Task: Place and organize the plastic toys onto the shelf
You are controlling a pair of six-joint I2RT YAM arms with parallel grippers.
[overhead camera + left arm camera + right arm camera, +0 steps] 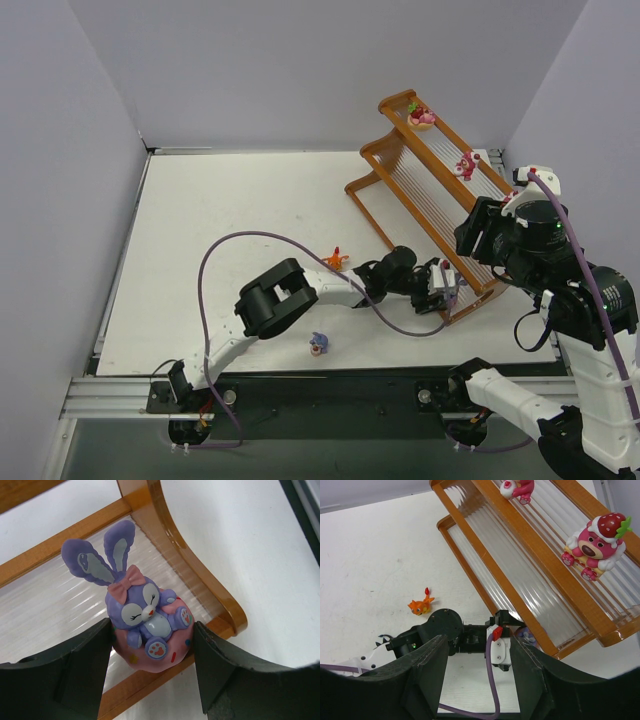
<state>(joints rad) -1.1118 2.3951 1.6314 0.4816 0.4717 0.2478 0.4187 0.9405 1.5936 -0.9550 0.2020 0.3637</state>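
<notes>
The orange-brown shelf (425,190) stands at the far right. My left gripper (447,287) is at the near corner of its lowest tier, shut on a purple bunny toy (148,616) with a pink base. It holds the toy over the tier's front rim (150,680). Three pink-red toys (421,115) (465,163) stand on the top tier; one wears a strawberry hat (594,544). An orange toy (337,259) and a purple toy (319,344) lie on the table. My right gripper (477,641) is open and empty, above the shelf's near end.
The left arm (275,300) stretches across the table's middle, its purple cable (215,270) looping left. White walls stand left, right and behind. The right arm (590,300) rises beside the shelf's near end.
</notes>
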